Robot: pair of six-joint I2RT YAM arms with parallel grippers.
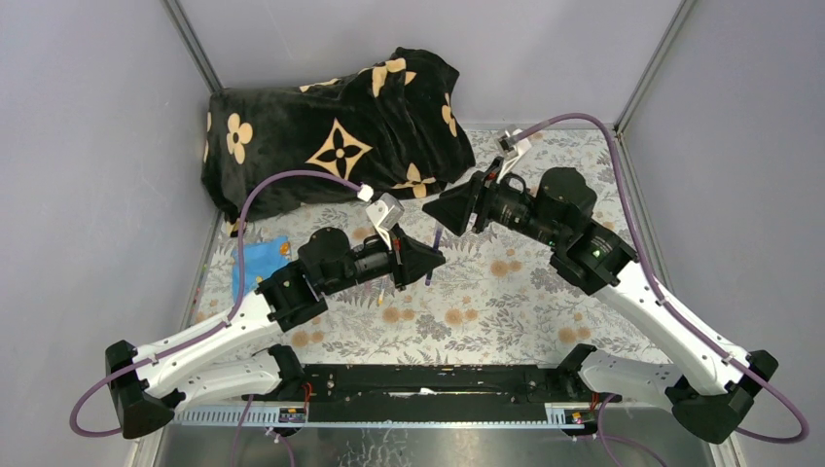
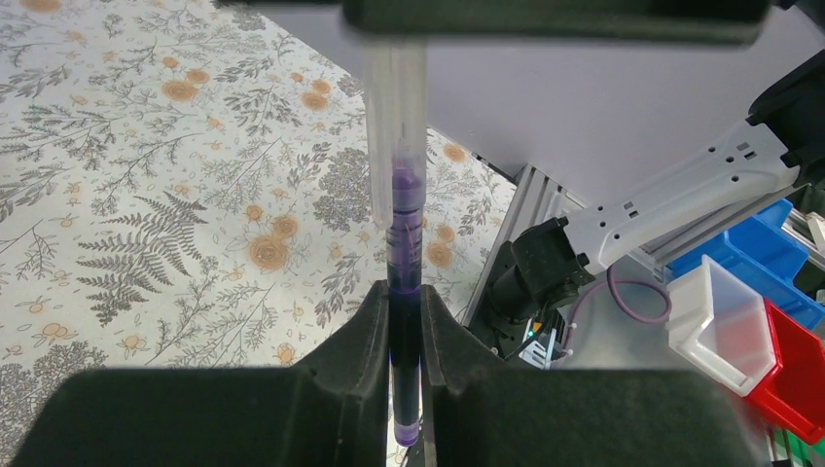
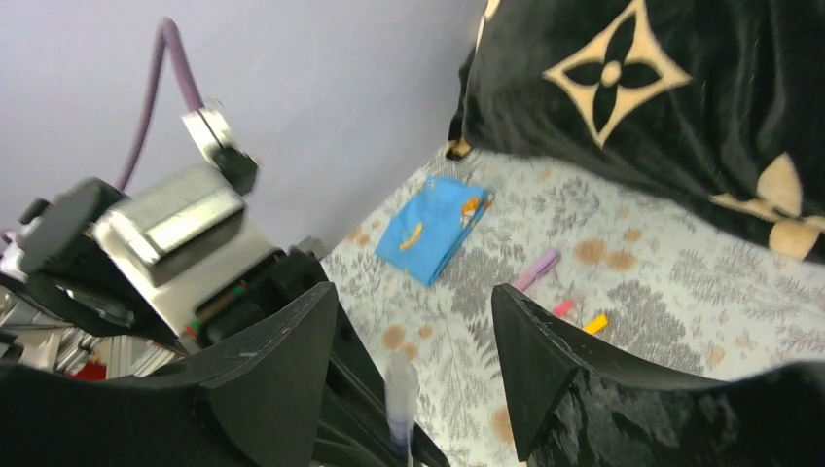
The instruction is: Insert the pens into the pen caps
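Top view, left gripper (image 1: 433, 261): jaws closed on the pen (image 1: 430, 275), over the floral cloth (image 1: 506, 302).
Top view, pen: a thin dark violet stick that crosses the left jaws, with one end sticking out on each side.
Top view, right gripper (image 1: 443, 216): just beyond the pen's far end and pointing toward the left jaws. From here I cannot tell how wide its jaws stand.
Top view, surroundings: a blue card (image 1: 263, 261) lies behind the left gripper. A black blanket (image 1: 331, 126) with tan flowers lies just beyond both grippers.

Left wrist, left gripper (image 2: 406, 331): the padded fingers (image 2: 355, 341) are clamped on the pen (image 2: 404, 243), one on each side with no gap.
Left wrist, pen look: dark violet-blue where it is pinched, with a ringed collar just above the jaws. Beyond that comes a clear length with violet showing inside. A short stub pokes out behind the jaws.
Left wrist, pen's far end: it runs up to a dark bar at the top edge, and the contact is blurred.
Left wrist, side: blue, white and red bins (image 2: 739, 331) sit off the cloth to the right.

Right wrist, right gripper (image 3: 413, 302): jaws wide apart and holding nothing.
Right wrist, pen (image 3: 401, 394): its clear tip, violet lower down, stands between the open jaws. It is nearer the left-hand finger and touches neither.
Right wrist, caps: a lilac cap (image 3: 537, 269), a pink cap (image 3: 564, 306) and an orange-yellow cap (image 3: 596, 323) lie on the cloth beyond the jaws, close together. All three are stubby and lie on their sides.
Right wrist, blue card (image 3: 433, 229): beyond the caps, near the blanket (image 3: 662, 97).
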